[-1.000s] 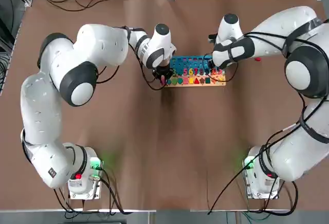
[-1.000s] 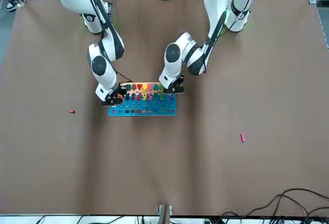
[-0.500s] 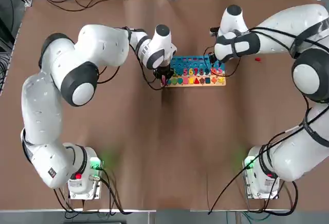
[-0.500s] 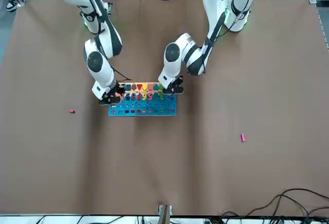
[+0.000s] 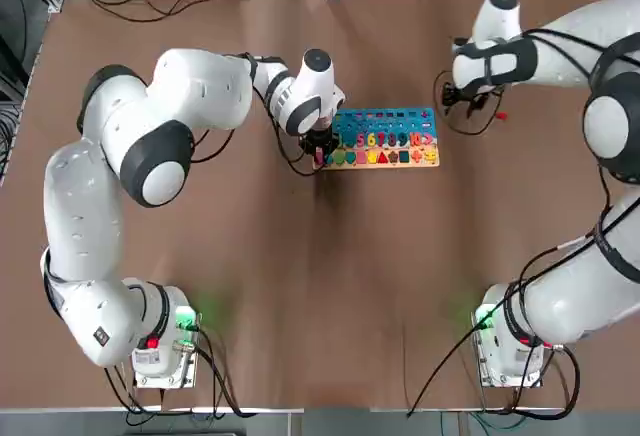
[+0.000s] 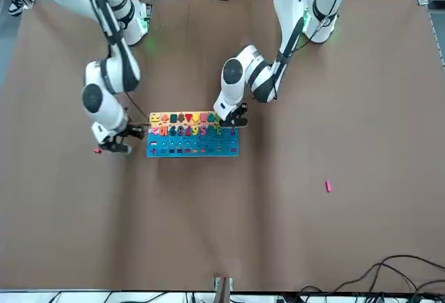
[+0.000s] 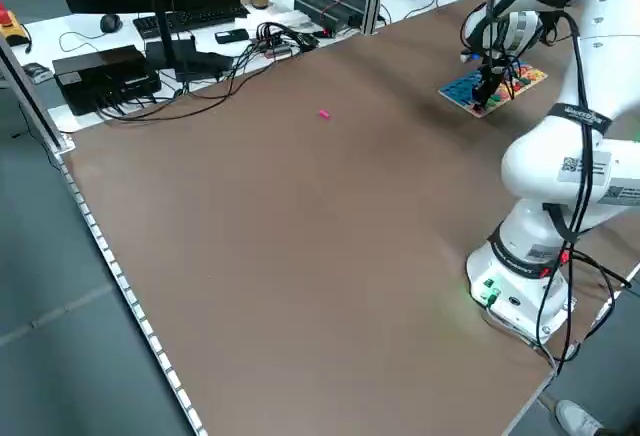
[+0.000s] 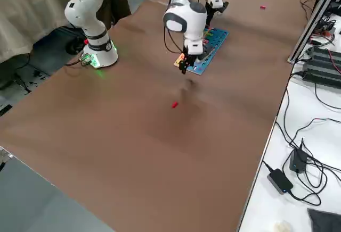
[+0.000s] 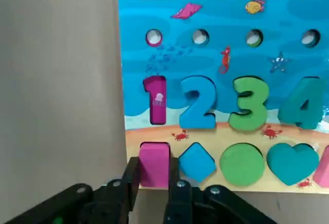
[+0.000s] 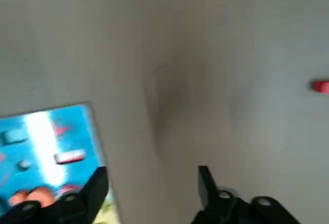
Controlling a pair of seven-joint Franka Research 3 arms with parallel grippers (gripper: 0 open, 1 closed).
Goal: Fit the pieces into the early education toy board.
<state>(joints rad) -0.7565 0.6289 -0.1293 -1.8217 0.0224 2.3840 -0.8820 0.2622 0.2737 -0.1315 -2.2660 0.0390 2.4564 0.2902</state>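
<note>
1 toy board (image 5: 385, 138) lies mid-table. 2 loose pieces are visible: 1 red piece (image 5: 501, 115) beside the spread right gripper (image 5: 468, 103), 1 pink piece (image 6: 328, 186) far away. The left gripper (image 9: 153, 179) is clamped, probably, on 1 pink block (image 9: 154, 164) at the board's corner.

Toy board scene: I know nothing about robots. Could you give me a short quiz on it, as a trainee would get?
1. True or false: the right gripper is open and empty.
2. What colour is the thing that the left gripper grips? A pink, B green, C orange.
3. Fill in: on the toy board, the green number is ___.

Key: 1 true. 2 A, the pink piece. 3 three.
</note>
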